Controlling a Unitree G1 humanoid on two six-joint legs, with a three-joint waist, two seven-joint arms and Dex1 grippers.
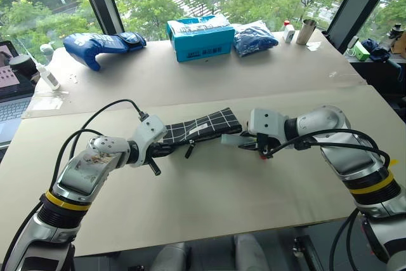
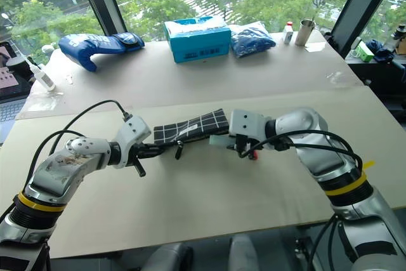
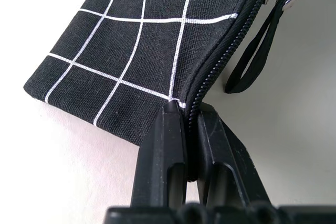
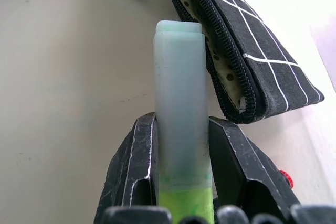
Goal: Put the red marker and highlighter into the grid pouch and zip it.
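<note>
Right gripper [image 4: 181, 182] clamps the stiff, light highlighter [image 4: 179, 93] mid-barrel while left gripper [image 3: 190, 145] pinches the floppy grid pouch [image 3: 131, 51] edge.

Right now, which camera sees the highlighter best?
The right wrist view: the highlighter stands large between the right hand's fingers, pale body out, green end down. In the two eye views it is just a small pale stub poking toward the grid pouch.

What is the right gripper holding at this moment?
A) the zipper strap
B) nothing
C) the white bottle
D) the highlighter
D: the right gripper is shut on the highlighter, its two fingers pressing the pale body on both sides, with the pale end pointing toward the open edge of the pouch.
</note>
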